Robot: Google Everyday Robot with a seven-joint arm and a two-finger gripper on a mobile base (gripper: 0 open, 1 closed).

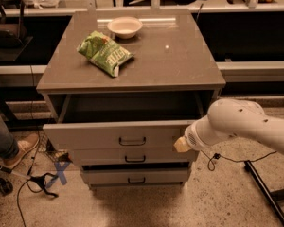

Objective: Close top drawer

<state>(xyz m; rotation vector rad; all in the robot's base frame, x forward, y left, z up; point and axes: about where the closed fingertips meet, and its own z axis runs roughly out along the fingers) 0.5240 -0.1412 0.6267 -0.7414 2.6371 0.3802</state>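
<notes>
The top drawer (99, 136) of the grey cabinet stands partly open, its tall front panel carrying a small dark loop handle (132, 141) at the centre. The drawer's inside looks empty and dark. My white arm comes in from the right, and the gripper (181, 145) rests against the right end of the drawer front. Only its pale tip shows.
A green chip bag (104, 52) and a white bowl (125, 26) lie on the cabinet top (170, 60). Two slimmer drawers (132, 176) sit below. A person's foot (20, 148) and cables (35, 181) are on the floor at left. A dark stand leg (265, 193) is at right.
</notes>
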